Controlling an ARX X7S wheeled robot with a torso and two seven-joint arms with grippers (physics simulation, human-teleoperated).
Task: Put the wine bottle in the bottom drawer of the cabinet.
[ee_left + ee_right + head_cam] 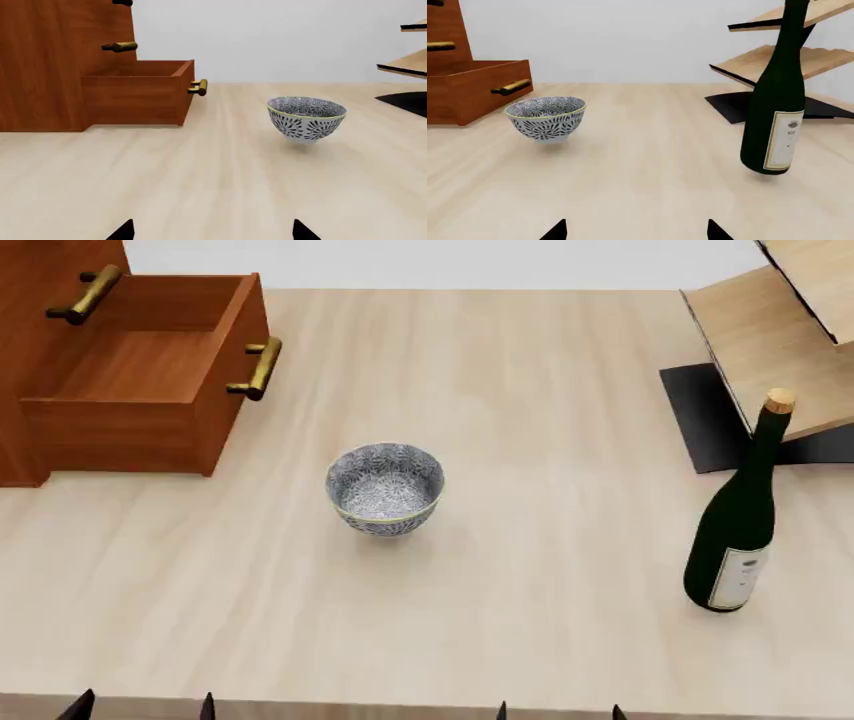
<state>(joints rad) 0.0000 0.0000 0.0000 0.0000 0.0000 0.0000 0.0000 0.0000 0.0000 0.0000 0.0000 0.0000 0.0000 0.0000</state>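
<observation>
Right gripper (636, 231) shows only two dark fingertips at the near table edge, spread wide, holding nothing; left gripper (212, 232) likewise, tips wide apart and empty. Both sit low over the pale wood table (561, 640), well short of anything. Next out, on the robot's right, the wine bottle (735, 530) stands upright on the table, dark green glass, white label low on the body, tan cork on top, just in front of the pale wood rack (781, 330) and its black base (701, 415). Judgement: glass, so rigid, smooth and slippery, fairly heavy, top-heavy and tippy if pushed at the neck, breakable if dropped; best hold looks like the wide body around the label or just above it, squeezed square from the side, with the right gripper since it is nearer. Mid-table, a patterned bowl (386, 488) sits between bottle and cabinet, something to carry around. Farthest, left side, the cabinet (27, 360) with the bottom drawer (134, 370) pulled open, inside bare, brass handle (260, 368) facing the bowl.
</observation>
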